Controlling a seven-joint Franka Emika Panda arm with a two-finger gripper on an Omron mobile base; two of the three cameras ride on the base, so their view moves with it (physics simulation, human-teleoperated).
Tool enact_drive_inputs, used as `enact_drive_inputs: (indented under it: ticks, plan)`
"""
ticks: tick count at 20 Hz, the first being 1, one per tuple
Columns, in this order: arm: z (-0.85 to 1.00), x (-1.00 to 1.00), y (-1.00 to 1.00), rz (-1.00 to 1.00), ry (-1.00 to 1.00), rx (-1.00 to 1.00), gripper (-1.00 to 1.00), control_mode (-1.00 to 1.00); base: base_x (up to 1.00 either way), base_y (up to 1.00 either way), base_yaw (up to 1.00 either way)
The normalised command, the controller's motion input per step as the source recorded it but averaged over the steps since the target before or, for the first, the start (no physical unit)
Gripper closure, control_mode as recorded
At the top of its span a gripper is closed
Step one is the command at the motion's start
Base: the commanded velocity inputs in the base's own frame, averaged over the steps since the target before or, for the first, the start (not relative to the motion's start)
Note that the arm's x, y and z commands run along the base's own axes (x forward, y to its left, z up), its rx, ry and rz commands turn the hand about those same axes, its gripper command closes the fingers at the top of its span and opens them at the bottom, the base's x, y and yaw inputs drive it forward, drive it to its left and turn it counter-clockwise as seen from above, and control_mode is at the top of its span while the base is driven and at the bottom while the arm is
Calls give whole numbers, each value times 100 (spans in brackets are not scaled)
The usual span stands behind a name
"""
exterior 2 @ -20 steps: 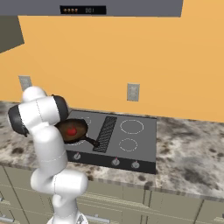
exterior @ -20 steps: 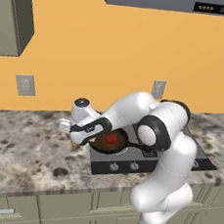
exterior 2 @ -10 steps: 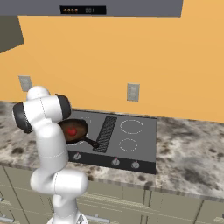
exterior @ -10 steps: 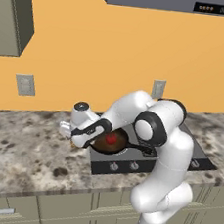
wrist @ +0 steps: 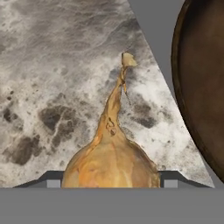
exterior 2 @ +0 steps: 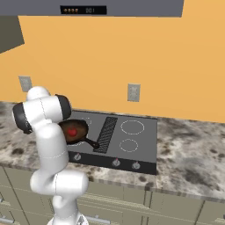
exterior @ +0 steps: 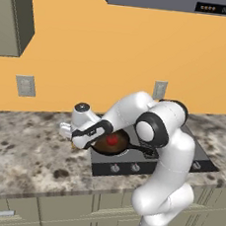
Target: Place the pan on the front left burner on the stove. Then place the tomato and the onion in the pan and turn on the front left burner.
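Pan [exterior: 110, 143] sits on the stove [exterior 2: 132, 141] over the front left burner, centre of left base view; tomato [exterior: 112, 140] already lies inside it. In right base view pan [exterior 2: 74, 131] and tomato [exterior 2: 73, 132] show left of centre, partly behind the arm.

Gripper [exterior: 75, 141] is low at the pan's left edge, over the speckled tabletop [exterior: 26, 150]. Hand view: onion [wrist: 110, 162] fills bottom centre, bulb between the two finger tips, pointed tip running up the frame; pan rim [wrist: 192, 83] curves along the right side, just beside but apart from the onion.

Jaws stand partway in around the bulb; can't tell if pads touch yet.

Step in hand, as I judge: grasp onion. To do well: close on widest part of bulb, not the thin neck; lift straight up enough to clear pan rim before moving across; release low over pan, clear of tomato.
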Motion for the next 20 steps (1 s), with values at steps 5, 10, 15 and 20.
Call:
enact_drive_inputs:
  ticks: [5,10,15,20]
  plan:
    - [56,-5,2,0,-1,0,100,-100,0,0,0]
    - [81,-7,2,0,-1,0,100,-100,0,0,0]
    - [83,-40,-3,0,0,0,100,-100,0,0,0]
    - [7,-31,-55,0,0,0,100,-100,0,0,0]
